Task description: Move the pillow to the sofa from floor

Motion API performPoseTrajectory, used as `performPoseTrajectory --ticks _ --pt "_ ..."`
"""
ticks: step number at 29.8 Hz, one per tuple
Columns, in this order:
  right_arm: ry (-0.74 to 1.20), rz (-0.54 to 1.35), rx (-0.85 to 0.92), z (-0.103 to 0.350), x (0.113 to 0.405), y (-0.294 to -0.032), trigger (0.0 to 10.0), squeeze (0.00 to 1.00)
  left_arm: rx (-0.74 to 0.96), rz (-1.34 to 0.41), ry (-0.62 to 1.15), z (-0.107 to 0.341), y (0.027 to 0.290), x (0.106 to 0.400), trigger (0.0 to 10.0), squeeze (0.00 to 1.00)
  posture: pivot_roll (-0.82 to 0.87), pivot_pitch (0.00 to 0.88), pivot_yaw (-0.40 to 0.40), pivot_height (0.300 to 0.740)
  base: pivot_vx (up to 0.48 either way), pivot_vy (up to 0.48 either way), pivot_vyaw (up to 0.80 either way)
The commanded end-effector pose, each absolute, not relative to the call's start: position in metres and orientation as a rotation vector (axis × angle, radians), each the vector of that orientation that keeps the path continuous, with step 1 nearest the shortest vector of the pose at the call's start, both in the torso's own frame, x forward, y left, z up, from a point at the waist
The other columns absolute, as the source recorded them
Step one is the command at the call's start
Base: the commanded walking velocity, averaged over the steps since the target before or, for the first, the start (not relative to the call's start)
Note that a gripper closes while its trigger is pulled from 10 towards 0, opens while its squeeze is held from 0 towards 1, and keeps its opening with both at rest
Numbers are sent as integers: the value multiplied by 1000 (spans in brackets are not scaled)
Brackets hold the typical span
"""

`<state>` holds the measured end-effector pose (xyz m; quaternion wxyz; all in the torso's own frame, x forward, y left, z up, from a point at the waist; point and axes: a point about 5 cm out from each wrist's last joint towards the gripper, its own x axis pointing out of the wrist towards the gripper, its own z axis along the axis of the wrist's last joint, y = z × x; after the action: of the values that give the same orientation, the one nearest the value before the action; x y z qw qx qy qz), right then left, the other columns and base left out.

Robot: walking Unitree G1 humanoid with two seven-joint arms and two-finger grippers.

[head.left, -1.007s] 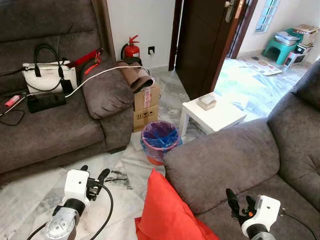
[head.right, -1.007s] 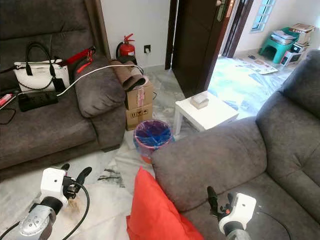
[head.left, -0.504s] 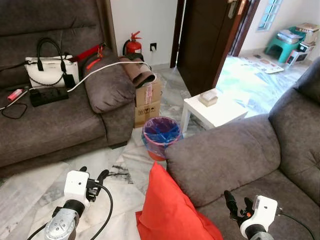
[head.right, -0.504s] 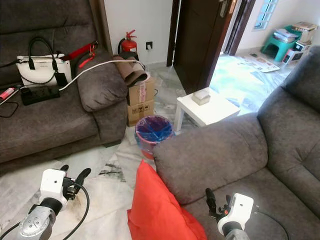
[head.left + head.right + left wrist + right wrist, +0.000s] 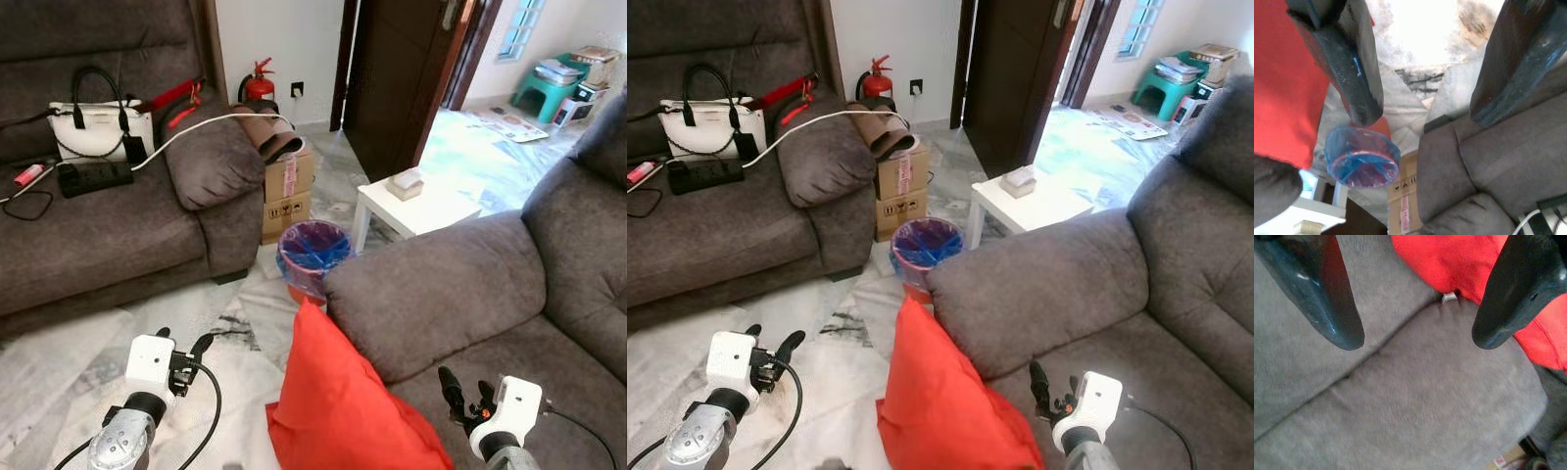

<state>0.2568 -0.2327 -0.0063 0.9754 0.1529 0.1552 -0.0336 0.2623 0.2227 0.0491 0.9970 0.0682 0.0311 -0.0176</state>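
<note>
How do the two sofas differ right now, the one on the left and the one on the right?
The left sofa carries a white handbag, a power strip and a cable; the right sofa has a bare seat. The red pillow leans against the right sofa's arm, not the left sofa's. Both are grey fabric.

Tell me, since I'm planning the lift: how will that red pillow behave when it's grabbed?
The red pillow looks soft and plump, so it will probably squash and sag where pinched. It seems light for its bulk. It stands on edge against the grey sofa, so a nudge may topple it to the floor.
</note>
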Motion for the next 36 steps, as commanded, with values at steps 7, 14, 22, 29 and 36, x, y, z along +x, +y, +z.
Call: performPoseTrajectory --ticks 7,14,22,29,36 --pt "328 -85 314 -10 254 -235 10000 0 148 -39 79 46 222 260 10000 0 208 103 -48 631 0 0 0" --pt "323 -91 315 -9 253 -238 10000 0 147 -38 79 46 222 260 10000 0 210 103 -50 631 0 0 0" --pt "305 -42 365 0 264 -241 10000 529 149 -36 84 46 223 260 10000 0 211 104 -47 631 0 0 0" --pt "277 196 384 22 282 -244 10000 1000 150 -39 93 44 223 258 10000 0 215 107 -43 631 0 0 0" --pt "401 283 126 25 286 -252 10000 0 152 -42 98 43 223 257 10000 0 221 112 -45 631 0 0 0"
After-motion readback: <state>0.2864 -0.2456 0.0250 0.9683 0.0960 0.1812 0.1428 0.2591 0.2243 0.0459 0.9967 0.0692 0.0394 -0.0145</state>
